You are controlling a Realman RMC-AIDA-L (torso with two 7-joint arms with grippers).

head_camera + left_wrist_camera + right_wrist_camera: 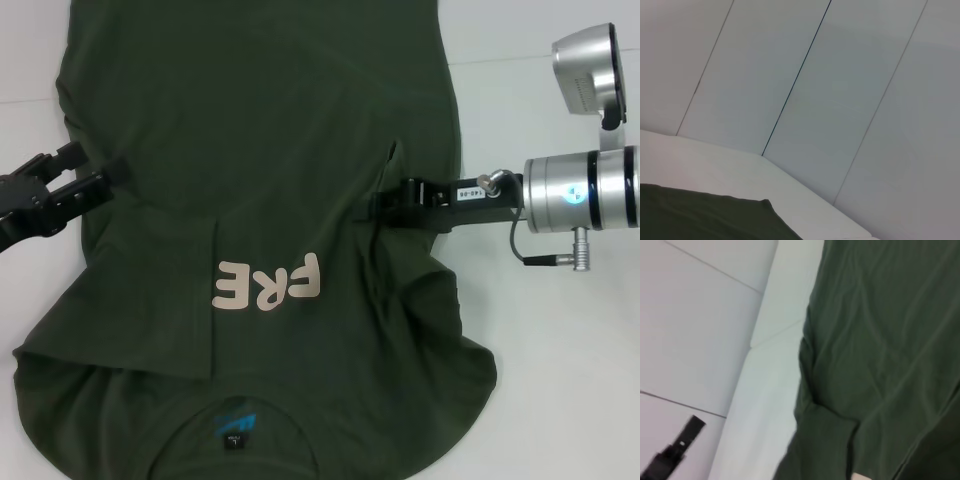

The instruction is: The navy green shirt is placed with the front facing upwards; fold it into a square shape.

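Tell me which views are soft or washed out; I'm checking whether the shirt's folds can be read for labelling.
Head view: evenly lit; creases and the pale letters on the dark olive-green cotton T-shirt read clearly, left gripper and right gripper at its side edges. Right wrist view: soft focus, though broad folds show. Left wrist view: mostly pale wall, only a shirt corner visible.

Bare white table point(30, 60) beside both edges of the dark olive-green shirt point(260, 150) (nothing standing in the way)
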